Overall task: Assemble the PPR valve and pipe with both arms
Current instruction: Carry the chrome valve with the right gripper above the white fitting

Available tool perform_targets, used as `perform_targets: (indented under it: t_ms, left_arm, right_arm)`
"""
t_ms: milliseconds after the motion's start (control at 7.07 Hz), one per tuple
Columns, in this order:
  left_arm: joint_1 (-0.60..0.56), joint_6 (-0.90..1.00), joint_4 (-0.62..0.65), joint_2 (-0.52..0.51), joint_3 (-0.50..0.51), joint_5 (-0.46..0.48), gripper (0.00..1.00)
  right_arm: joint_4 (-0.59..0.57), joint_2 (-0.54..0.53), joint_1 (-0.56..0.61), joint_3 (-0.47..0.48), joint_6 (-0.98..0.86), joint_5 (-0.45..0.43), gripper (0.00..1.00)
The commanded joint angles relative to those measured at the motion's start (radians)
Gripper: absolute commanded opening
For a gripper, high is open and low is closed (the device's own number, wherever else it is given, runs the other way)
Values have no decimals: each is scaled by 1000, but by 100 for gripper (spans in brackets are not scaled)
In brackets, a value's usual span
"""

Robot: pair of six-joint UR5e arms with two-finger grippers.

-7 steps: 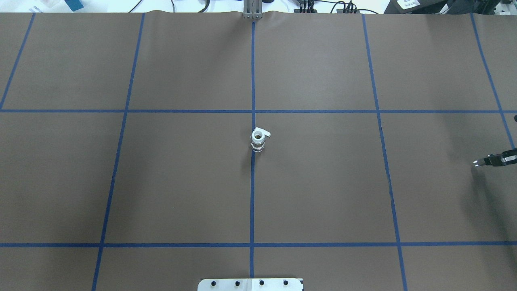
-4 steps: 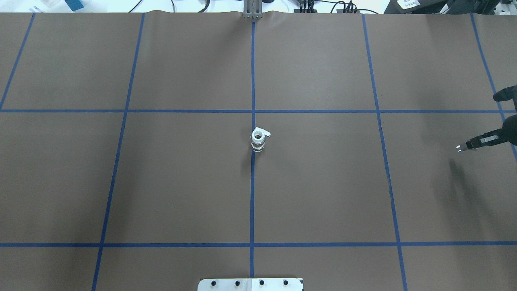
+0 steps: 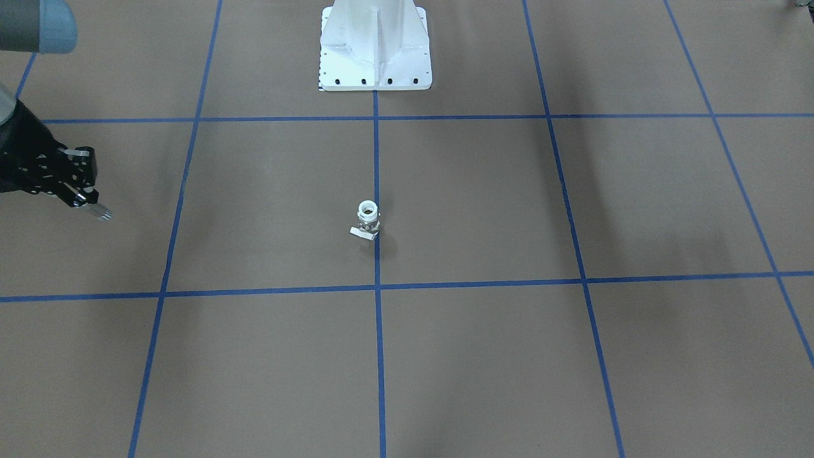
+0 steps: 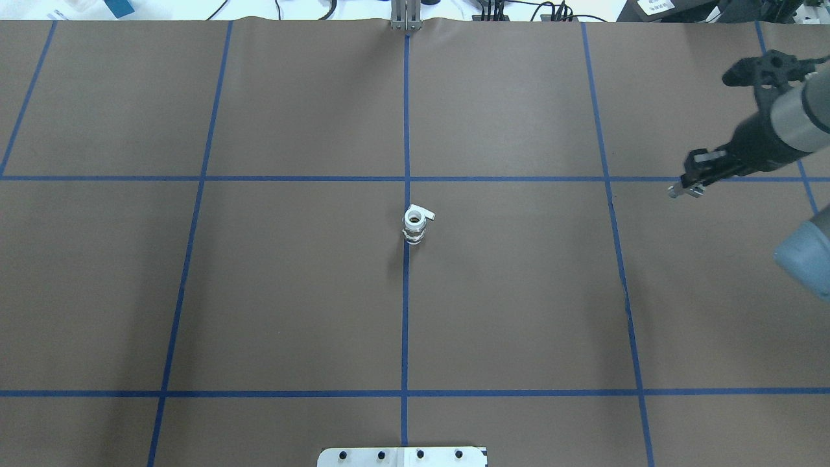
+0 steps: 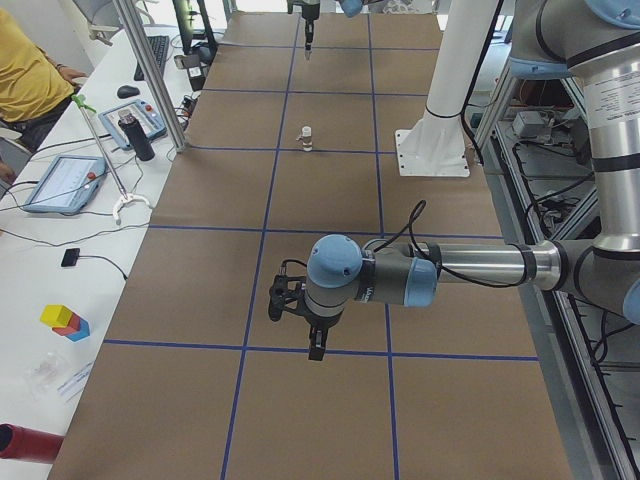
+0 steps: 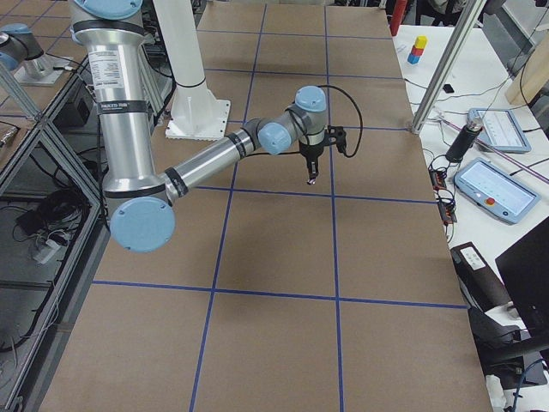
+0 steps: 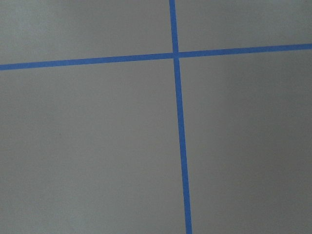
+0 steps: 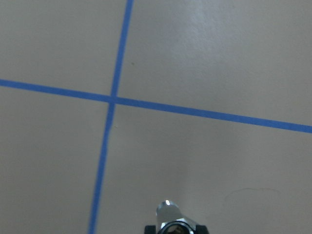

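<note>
Hanging over the table (image 4: 292, 292), the right gripper (image 4: 677, 191) points its thin fingers (image 8: 167, 210) down at the surface without touching it. The fingers are partly open, most likely with something held between them, as the wrist view shows a shiny cylindrical thing there. Just ahead of the tips two lines of blue tape (image 8: 113, 100) cross.

The PPR valve (image 4: 415, 226) is well apart from this gripper, on its left side, near the middle of the table. It stands upright on a tape line, white round collar on top, metal part below, and the small flat handle tab sticking out sideways.

The left gripper (image 5: 314, 350) is on the other side of the valve, also well apart, so the valve stands between the two grippers. It hangs above the tape with fingers downward. Only the side view shows it, so I cannot tell if it is open or closed, but it holds nothing.

The surface is a brown sheet divided into large squares by the tape. A white bolted pedestal (image 3: 375, 57) stands behind the valve, on the robot's side. Beyond the left gripper, away from the robot, a white bench (image 5: 40, 290) carries a tablet (image 5: 62, 182) and coloured blocks (image 5: 64, 320); a person (image 5: 25, 75) in a yellow shirt is further along it.
</note>
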Motion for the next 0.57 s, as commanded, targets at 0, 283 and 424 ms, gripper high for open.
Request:
perform_targets:
  t_ms: [0, 283, 424]
  left_arm:
    - [0, -4, -10, 3, -1, 1, 100]
    - [0, -4, -10, 2, -3, 1, 100]
    - [0, -4, -10, 2, -3, 1, 100]
  right_arm:
    - [-185, 276, -139, -23, 236, -64, 0]
    - [-219, 466, -234, -115, 433, -138, 0]
    - [-242, 557, -282, -179, 504, -188, 0]
